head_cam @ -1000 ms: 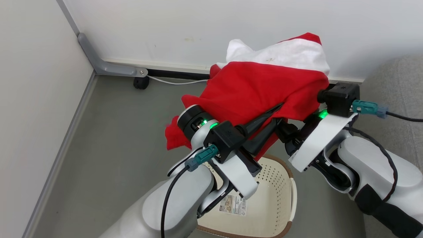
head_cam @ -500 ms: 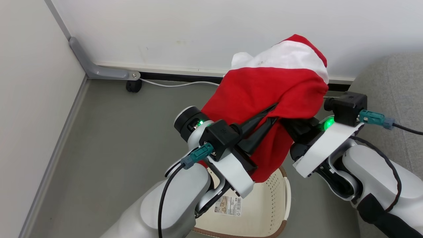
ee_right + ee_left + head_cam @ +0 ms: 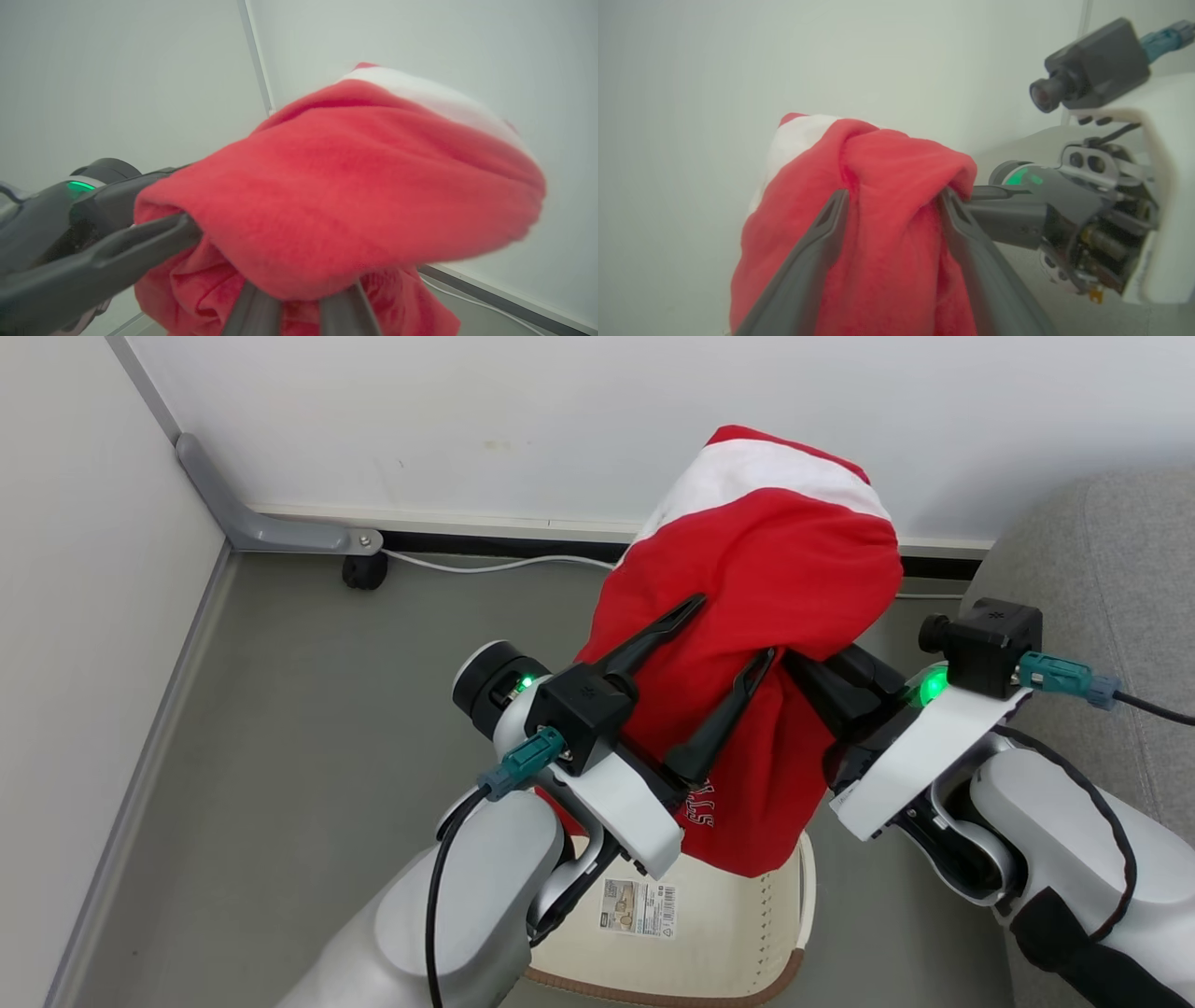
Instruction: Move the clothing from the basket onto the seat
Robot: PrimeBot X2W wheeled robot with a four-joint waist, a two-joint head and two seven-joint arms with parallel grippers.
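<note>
The clothing (image 3: 747, 569), bright red with a white band, hangs bunched above the basket (image 3: 780, 905); dark lettering shows near its lower hem. My right gripper (image 3: 801, 665) is shut on the clothing from the right, its fingertips buried in the fabric. In the right wrist view, the right gripper (image 3: 301, 298) runs up under the red folds (image 3: 345, 186). My left gripper (image 3: 733, 630) stands open, its two fingers spread against the clothing's left side. In the left wrist view, a fold of cloth (image 3: 892, 242) lies between the fingers (image 3: 831, 219). The grey seat (image 3: 1120, 541) is at the right.
The cream basket sits on the grey floor below my arms, a barcode sticker (image 3: 639, 905) on its bottom. A white wall runs behind, with a grey bracket (image 3: 271, 527), a black caster (image 3: 362, 571) and a white cable (image 3: 485, 563) at its foot. Another wall stands at the left.
My left gripper has opened and drawn back left. My right gripper has shut on the clothing, which now hangs longer from it. The camera has turned slightly right.
</note>
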